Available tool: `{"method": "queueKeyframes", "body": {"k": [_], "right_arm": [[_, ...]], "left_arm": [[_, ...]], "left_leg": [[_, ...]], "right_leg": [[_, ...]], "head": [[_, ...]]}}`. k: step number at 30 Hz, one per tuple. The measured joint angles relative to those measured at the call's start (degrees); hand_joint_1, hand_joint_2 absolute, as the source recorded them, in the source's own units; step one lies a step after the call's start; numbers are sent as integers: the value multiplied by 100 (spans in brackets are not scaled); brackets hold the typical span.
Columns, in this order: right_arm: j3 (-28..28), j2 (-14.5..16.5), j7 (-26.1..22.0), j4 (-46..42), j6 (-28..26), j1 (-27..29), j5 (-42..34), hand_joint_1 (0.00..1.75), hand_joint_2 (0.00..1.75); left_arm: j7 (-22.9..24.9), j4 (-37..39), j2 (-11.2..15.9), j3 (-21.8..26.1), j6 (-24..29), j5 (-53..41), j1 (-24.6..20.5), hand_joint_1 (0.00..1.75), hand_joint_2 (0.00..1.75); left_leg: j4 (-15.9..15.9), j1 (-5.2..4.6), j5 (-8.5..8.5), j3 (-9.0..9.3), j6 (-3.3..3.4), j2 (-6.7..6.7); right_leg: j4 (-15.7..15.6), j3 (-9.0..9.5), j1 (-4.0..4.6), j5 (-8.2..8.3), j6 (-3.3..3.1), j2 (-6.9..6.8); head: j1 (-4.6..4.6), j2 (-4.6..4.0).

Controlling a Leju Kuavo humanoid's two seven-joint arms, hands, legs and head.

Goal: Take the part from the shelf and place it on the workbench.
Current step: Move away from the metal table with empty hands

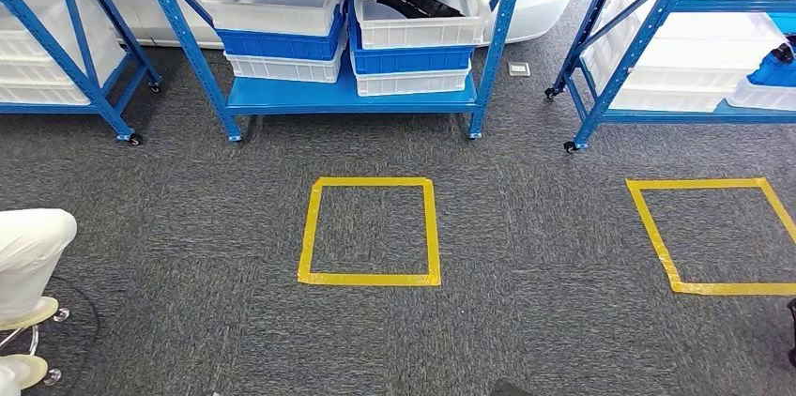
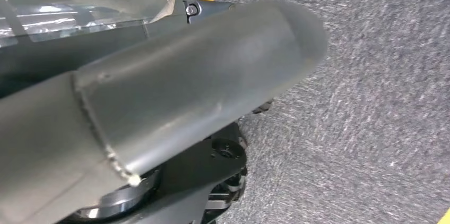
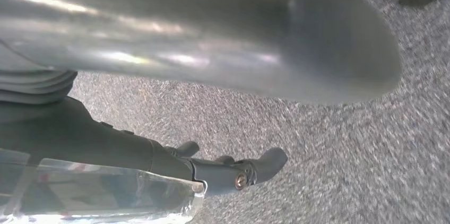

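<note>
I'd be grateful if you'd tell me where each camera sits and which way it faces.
Head view: high on the body, looking forward and down at blue shelves and yellow tape squares.
Left wrist view: behind the left hand, facing carpet.
Right wrist view: behind the right hand, facing carpet.
All share the grey carpet.

Nothing readable showing anywhere: no text, labels, brands or numbers appearing on the shelf (image 1: 352, 96), bins (image 1: 413, 16) or carpet (image 1: 526, 227); yellow tape squares (image 1: 371, 232) carrying no writing.
</note>
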Motion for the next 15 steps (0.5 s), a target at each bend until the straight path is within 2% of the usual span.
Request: {"method": "queueKeyframes", "body": {"k": [2,3,4,5,6,7,8,9,11,13,15], "right_arm": [[-2,1,5,0,1,10,9,0,0],[-3,1,9,0,1,19,14,0,0],[-3,3,11,0,1,26,19,0,0],[-3,3,14,0,1,30,23,0,0],[-4,2,16,0,1,30,29,0,0],[-6,0,19,0,1,27,37,0,0],[-9,-2,24,0,1,23,43,0,0],[-12,-3,34,0,1,21,49,0,0],[-20,-2,56,0,2,20,56,0,0],[-28,1,70,-1,2,23,60,0,0],[-49,1,79,-2,-1,27,64,0,0]], "left_arm": [[0,0,5,1,0,1,-2,0,0],[0,0,1,1,-3,1,1,0,0],[0,0,-4,1,-8,1,6,0,0],[0,0,-7,1,-15,1,11,0,0],[0,0,-11,1,-26,1,14,0,0],[0,0,-11,1,-39,1,14,0,0],[0,0,-12,1,-55,1,13,0,0],[1,0,-13,1,-68,1,12,0,0],[2,0,-14,1,-83,0,10,0,0],[4,-2,-10,1,-92,-5,7,0,0],[7,-3,-5,1,-116,-24,5,0,0]], "left_leg": [[-3,-8,-25,26,38,-5],[-1,-14,-43,40,43,-12],[1,-17,-62,58,41,-20],[4,-20,-85,86,32,-28],[5,-23,-113,124,18,-35],[10,-31,-144,157,-3,-39],[17,-45,-184,189,-31,-41],[21,-59,-218,211,-59,-42],[20,-67,-266,233,-110,-39],[76,-42,-317,227,-167,-31],[476,-10,-535,45,-240,-26]], "right_leg": [[724,-426,6,-248,-24,-1],[928,-575,8,-274,-1,-1],[945,-626,10,-217,38,-1],[727,-556,10,-67,91,-2],[337,-392,9,137,138,-7],[-67,-213,12,320,154,-16],[-405,-50,21,462,141,-23],[-597,48,33,530,102,-28],[-667,101,54,537,11,-25],[-693,137,6,530,-54,-18],[-718,196,-46,504,-125,-17]], "head": [[3,1],[1,1],[1,1],[1,1],[1,0],[2,0],[0,0],[-4,0],[-8,0],[-8,0],[-20,0]]}}
